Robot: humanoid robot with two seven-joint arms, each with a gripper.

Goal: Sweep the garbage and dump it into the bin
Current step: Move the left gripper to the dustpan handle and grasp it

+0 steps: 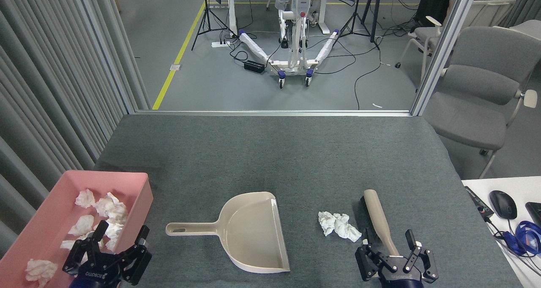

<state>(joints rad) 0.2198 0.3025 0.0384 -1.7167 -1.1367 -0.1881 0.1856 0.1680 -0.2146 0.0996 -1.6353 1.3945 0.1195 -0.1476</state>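
Right pincer (396, 245): above the near edge of the tabletop (296, 152), fingers spread, pinching nothing. The near end of the brush (378, 218) handle shows between the fingers in the view; contact cannot be told.

Brush: beige handle running up and slightly left from the right pincer, dark bristles along its left side.

Garbage (339, 225): just left of and beyond the right pincer, beside the brush bristles, lying on the tabletop. White crumpled tissue, elongated, two lobes joined in the middle, tapering to a point at its near right end. Surface creased with grey shadow in the folds. Apart from the dustpan.

Dustpan (249, 233): further left of the garbage, between the two pincers. Beige, flat on the tabletop, open mouth facing right toward the garbage, handle pointing left. Pan holds nothing.

Left pincer (120, 250): low at the near left, fingers spread, holding nothing. It sits at the right wall of the bin, left and nearer than the dustpan handle.

Bin (139, 195): pink, rectangular, open-topped, low straight walls, at the left edge of the tabletop just beyond and left of the left pincer. Inside, several small white wads (105, 205).

Tabletop: grey felt-like covering.

Far right of the right pincer: a white desk (477, 184) corner with a black mouse (503, 204).
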